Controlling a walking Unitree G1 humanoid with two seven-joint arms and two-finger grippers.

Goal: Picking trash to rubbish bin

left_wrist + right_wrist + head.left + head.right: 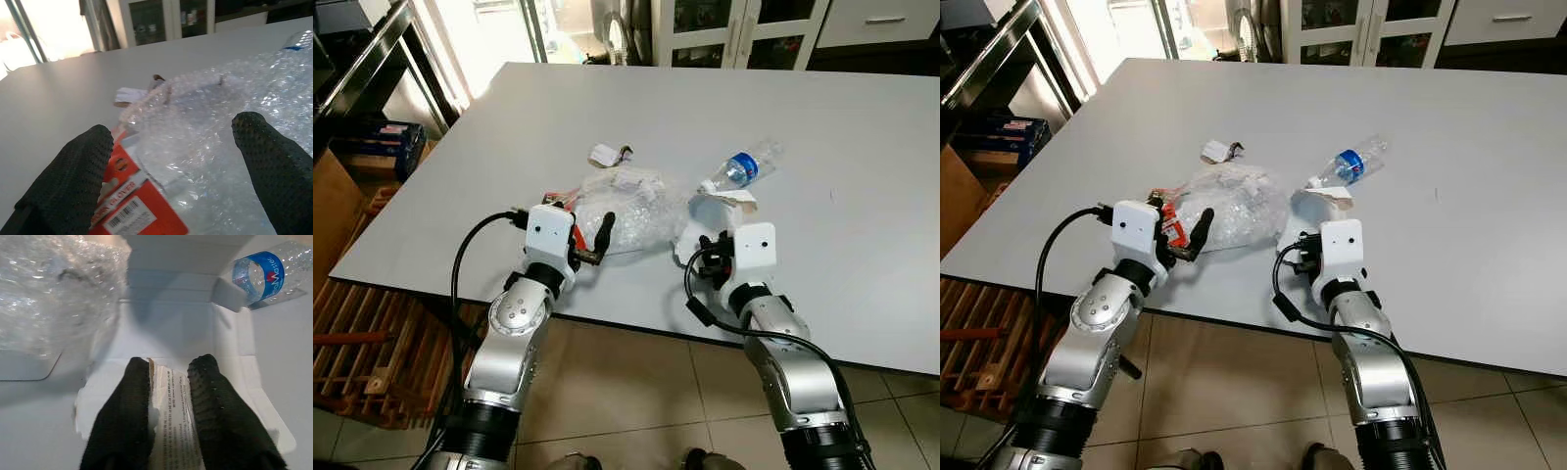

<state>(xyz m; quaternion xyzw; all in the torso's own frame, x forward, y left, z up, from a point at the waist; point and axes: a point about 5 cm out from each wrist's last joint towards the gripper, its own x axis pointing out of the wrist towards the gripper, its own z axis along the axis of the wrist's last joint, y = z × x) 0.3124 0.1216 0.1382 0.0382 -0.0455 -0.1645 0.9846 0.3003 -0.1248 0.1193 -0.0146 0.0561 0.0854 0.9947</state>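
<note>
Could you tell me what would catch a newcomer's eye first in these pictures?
The heap of trash on the grey table: a crumpled bubble wrap bag in the middle, a clear water bottle lying beside it. The left gripper is open at the bag, and the right gripper pinches a torn white carton.

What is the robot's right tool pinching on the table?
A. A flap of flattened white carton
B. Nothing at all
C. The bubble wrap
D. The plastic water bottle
A: the right tool has its black fingers closed on a printed flap of the white carton, with the water bottle lying apart beyond it.
</note>
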